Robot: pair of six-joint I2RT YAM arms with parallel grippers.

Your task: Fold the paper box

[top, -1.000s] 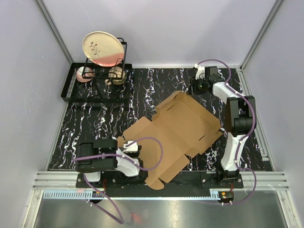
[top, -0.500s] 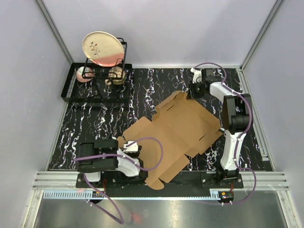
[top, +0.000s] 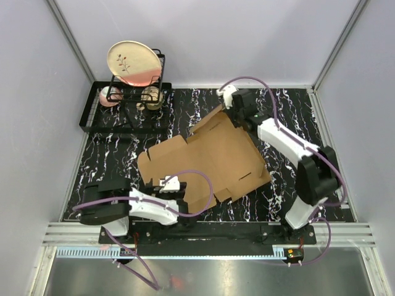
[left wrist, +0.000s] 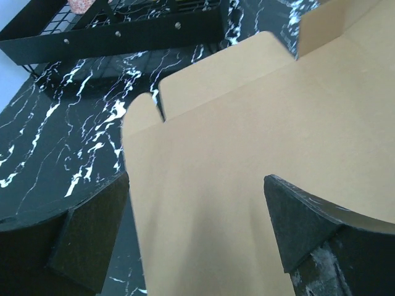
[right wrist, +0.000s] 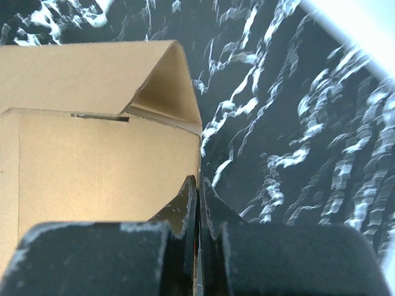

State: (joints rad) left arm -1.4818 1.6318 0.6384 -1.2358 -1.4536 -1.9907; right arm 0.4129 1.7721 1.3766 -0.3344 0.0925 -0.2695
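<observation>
The paper box (top: 210, 154) is a flat brown die-cut cardboard sheet with flaps and slits, lying on the black marbled mat. Its far corner flap is lifted. My right gripper (top: 228, 111) is at that far corner, shut on the sheet's edge. In the right wrist view the cardboard (right wrist: 105, 154) runs into the closed gripper (right wrist: 198, 182), with a flap curled up ahead. My left gripper (top: 168, 183) is open over the sheet's near left part. In the left wrist view its fingers (left wrist: 99, 228) stand wide apart with the cardboard (left wrist: 247, 142) below them.
A black wire dish rack (top: 123, 105) in a tray stands at the back left, holding a cream plate (top: 133, 61) and cups. It also shows in the left wrist view (left wrist: 123, 34). Grey walls enclose the mat on three sides.
The right arm swung left from the back right corner and closed on the box's far corner. The box slid left and turned. The left arm rose a little.
</observation>
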